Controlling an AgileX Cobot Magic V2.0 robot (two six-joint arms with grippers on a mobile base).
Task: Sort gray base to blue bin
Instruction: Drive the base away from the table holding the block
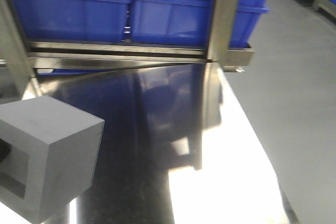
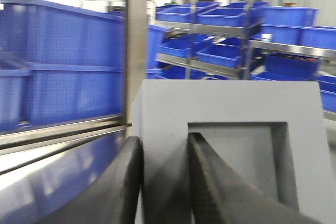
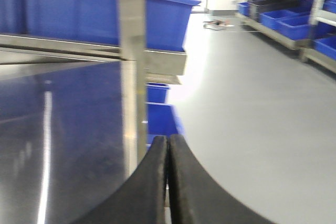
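The gray base [image 1: 52, 156] is a matte light-gray block at the lower left of the front view, held above the shiny steel table [image 1: 157, 129]. In the left wrist view the gray base [image 2: 231, 108] fills the lower right, its square recess facing the camera. My left gripper [image 2: 164, 139] is shut on one wall of the block, with one finger outside and one inside the recess. A large blue bin [image 1: 173, 17] stands behind the steel rail at the table's far edge and also shows in the left wrist view [image 2: 63, 66]. My right gripper [image 3: 168, 137] is shut and empty.
A second blue tub [image 1: 68, 9] holding red items stands left of the first. A vertical steel post [image 1: 226, 14] rises at the table's far right corner. Gray floor [image 1: 299, 103] lies right of the table. Shelves of blue tubs [image 2: 226, 30] stand farther off.
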